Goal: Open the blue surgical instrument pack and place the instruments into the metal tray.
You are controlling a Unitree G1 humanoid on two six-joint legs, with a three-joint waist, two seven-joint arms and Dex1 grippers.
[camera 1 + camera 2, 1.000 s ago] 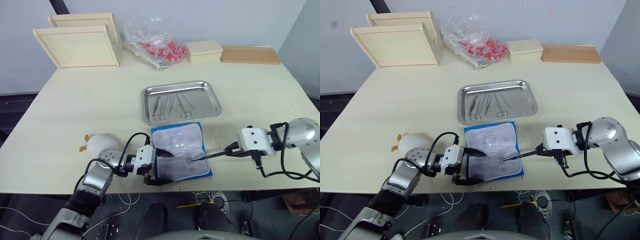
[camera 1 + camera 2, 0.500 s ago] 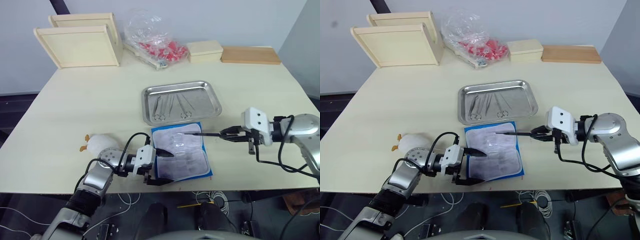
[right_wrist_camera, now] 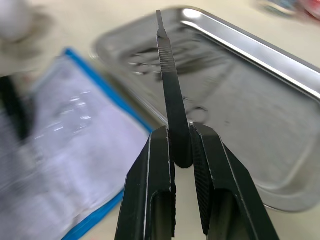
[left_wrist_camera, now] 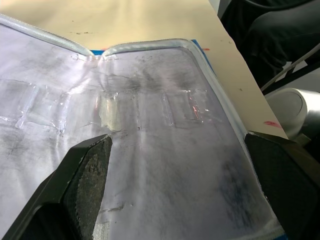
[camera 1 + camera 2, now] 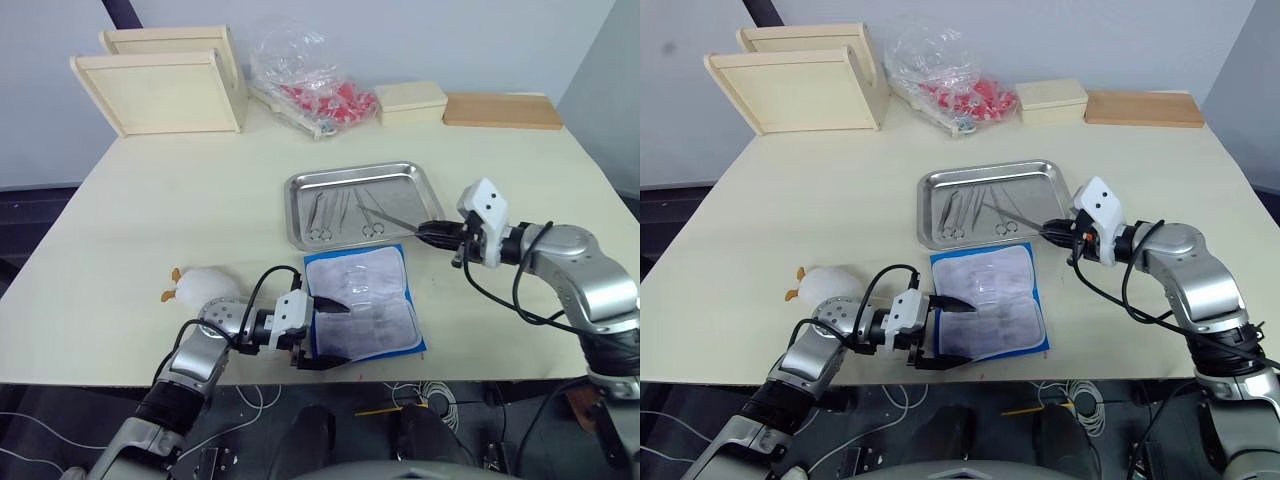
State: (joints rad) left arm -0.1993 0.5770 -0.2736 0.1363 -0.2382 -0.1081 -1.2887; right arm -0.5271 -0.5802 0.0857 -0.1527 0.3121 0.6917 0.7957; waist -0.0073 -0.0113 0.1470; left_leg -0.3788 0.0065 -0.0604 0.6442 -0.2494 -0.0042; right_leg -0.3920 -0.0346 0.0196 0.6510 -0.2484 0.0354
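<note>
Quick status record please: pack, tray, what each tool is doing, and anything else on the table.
pack: flat blue fabric instrument pack lies open, pale lining up, pockets look empty
tray: shallow stainless steel tray behind the pack, several ring-handled instruments inside
right tool: right tool shut on a slim dark straight scalpel handle, its tip over the tray's near right part
left tool: left tool open, fingers spread over the pack's lining
others: one pale wooden rack, clear plastic bag of red items, small white plush toy
</note>
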